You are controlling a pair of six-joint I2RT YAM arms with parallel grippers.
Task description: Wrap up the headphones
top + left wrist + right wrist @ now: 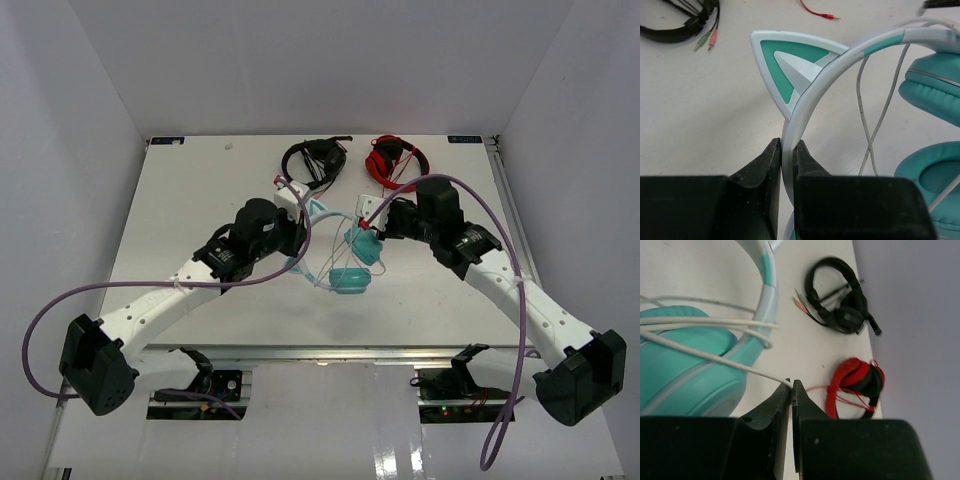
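Note:
The teal headphones (350,278) hang over mid-table between both arms, with a cat ear (790,70) on the pale headband (840,65). My left gripper (786,150) is shut on the headband just below the cat ear; it also shows in the top view (297,205). My right gripper (791,385) is shut on the thin white cable (715,357), which runs in several loops across a teal ear cup (685,365); this gripper also shows in the top view (368,218). More cable (875,115) crosses beside the ear cups (935,95).
Black headphones (315,160) and red headphones (395,158) lie at the table's far edge; both show in the right wrist view, black (842,297) and red (855,385). A red cable plug (827,15) and green and pink cable plugs (707,40) lie nearby. White walls enclose the table.

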